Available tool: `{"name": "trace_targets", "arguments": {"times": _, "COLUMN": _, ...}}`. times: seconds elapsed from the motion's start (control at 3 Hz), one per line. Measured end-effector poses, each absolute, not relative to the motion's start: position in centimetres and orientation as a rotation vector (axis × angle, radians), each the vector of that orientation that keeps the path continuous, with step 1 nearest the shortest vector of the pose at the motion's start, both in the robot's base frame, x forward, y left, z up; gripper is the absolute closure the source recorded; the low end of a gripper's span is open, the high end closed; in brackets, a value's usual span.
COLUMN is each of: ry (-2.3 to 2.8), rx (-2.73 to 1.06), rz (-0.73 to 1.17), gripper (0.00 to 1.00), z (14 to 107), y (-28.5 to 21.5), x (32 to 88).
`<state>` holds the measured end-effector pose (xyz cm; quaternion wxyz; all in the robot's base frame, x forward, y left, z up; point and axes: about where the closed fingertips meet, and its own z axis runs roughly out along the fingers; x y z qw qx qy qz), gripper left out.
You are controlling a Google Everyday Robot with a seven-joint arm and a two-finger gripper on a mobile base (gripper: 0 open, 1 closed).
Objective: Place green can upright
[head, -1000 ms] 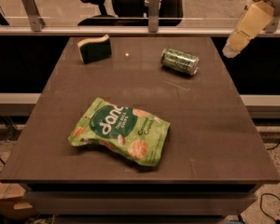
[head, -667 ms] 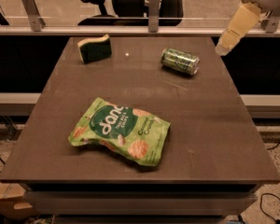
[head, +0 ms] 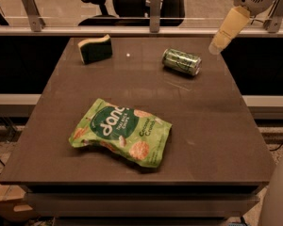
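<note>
The green can [head: 181, 61] lies on its side at the back right of the brown table [head: 207, 126], its silvery end facing right and forward. My gripper [head: 216, 46] hangs in the air at the upper right, over the table's back right corner. It is to the right of the can and a little above it, not touching it. The gripper holds nothing that I can see.
A green-and-yellow sponge [head: 95, 49] sits at the back left. A flat green snack bag [head: 121, 132] lies in the middle front. A rail with metal posts [head: 154, 8] runs behind the table, with office chairs beyond it.
My gripper has moved left, from beyond the table's right edge toward the can. The can, sponge and bag have not moved.
</note>
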<state>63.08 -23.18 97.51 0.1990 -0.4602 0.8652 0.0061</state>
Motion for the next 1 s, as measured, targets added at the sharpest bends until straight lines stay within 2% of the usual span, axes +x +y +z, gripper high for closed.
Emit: {"name": "trace_targets", "arguments": {"times": 1.0, "ry": 2.535, "rx": -1.231, "rz": -0.1, "gripper": 0.0, "z": 97.4, "y": -20.5, "x": 64.0}}
